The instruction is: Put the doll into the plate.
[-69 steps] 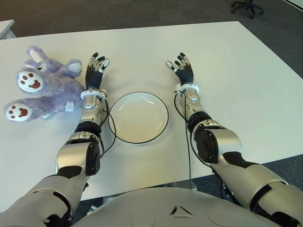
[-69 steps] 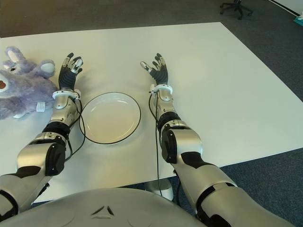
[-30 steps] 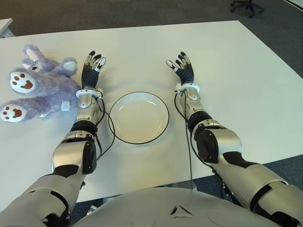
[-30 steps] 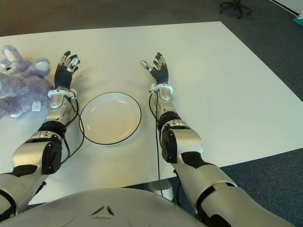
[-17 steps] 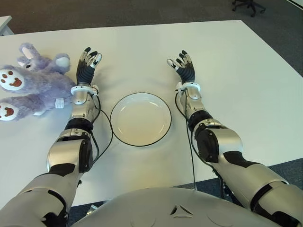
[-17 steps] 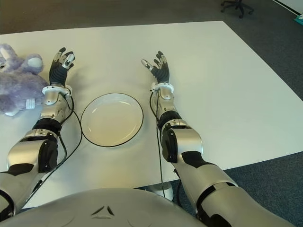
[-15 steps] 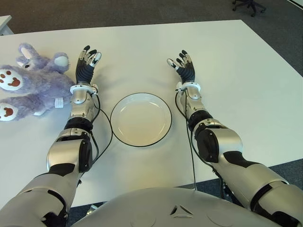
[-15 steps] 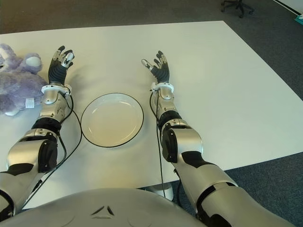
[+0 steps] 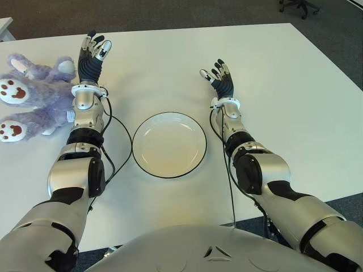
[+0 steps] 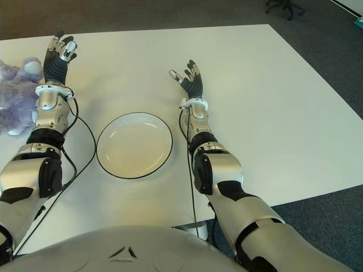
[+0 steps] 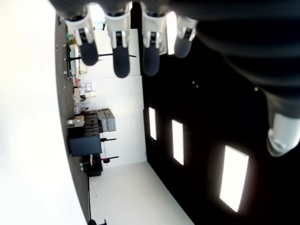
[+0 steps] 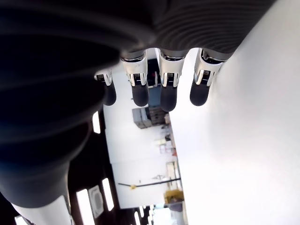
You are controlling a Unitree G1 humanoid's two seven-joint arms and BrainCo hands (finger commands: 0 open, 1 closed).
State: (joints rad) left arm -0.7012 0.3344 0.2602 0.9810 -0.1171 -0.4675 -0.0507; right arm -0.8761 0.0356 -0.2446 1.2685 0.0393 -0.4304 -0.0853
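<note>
My left hand (image 9: pixel 92 54) extended over white table (image 9: pixel 295 102), fingers spread and straight, holding nothing; sits just beside purple plush doll (image 9: pixel 34 102), on doll's right side. Doll lies on table at far left, paw soles facing up, well apart from plate (image 9: pixel 169 144). Plate empty, between my two arms. My right hand (image 9: pixel 221 79) right of plate, fingers relaxed, empty.

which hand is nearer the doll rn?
Left. The left hand is open just beside the doll, on its right; the right hand is open far across the plate.
</note>
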